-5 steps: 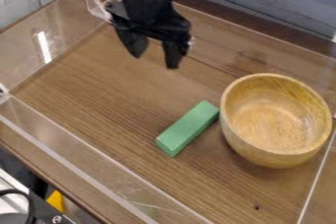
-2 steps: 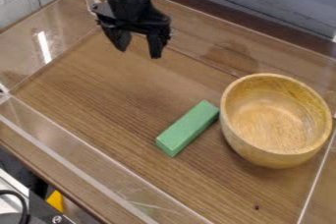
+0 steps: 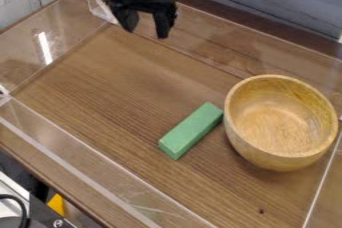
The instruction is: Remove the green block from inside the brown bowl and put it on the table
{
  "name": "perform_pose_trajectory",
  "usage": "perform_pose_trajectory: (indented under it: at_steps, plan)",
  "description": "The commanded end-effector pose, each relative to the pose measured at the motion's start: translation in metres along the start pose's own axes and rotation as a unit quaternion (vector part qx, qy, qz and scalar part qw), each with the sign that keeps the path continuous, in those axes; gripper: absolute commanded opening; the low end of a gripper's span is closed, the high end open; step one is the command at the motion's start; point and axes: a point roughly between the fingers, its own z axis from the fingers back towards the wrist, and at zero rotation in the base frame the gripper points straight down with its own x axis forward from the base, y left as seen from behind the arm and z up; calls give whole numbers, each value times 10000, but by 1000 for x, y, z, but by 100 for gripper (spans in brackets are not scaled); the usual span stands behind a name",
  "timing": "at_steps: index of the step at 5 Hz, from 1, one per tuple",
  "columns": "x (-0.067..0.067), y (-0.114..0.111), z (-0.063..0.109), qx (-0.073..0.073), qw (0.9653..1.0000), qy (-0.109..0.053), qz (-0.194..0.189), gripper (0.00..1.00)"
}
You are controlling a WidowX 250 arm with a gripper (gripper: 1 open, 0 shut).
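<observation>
One green block, seemingly light, rigid and best pinched across its narrow sides, lies on the table just beside the empty brown bowl; beyond, the gripper hangs open, holding nothing.

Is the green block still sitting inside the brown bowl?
No, the green block lies flat on the table just left of the brown bowl, which holds nothing.

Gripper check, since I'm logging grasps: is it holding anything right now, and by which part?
Nothing is held. The gripper is open and empty; the green block lies on the table beside the brown bowl.
</observation>
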Motion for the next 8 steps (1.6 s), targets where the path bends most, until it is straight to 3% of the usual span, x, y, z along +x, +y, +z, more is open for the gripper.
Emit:
perform_pose_trajectory:
  at_steps: [1,2,3,4,6,8]
  plan:
    - [29,6,14,98,9995,-304,59,100]
    - [51,7,9,157,9992,-358,124,100]
    - [55,11,-12,90,9994,-308,-107,100]
    - [61,16,-33,9,9991,-272,-338,0]
    - [51,-12,-35,-15,9983,-175,-552,0]
    - [43,-14,-52,30,9985,-103,-546,0]
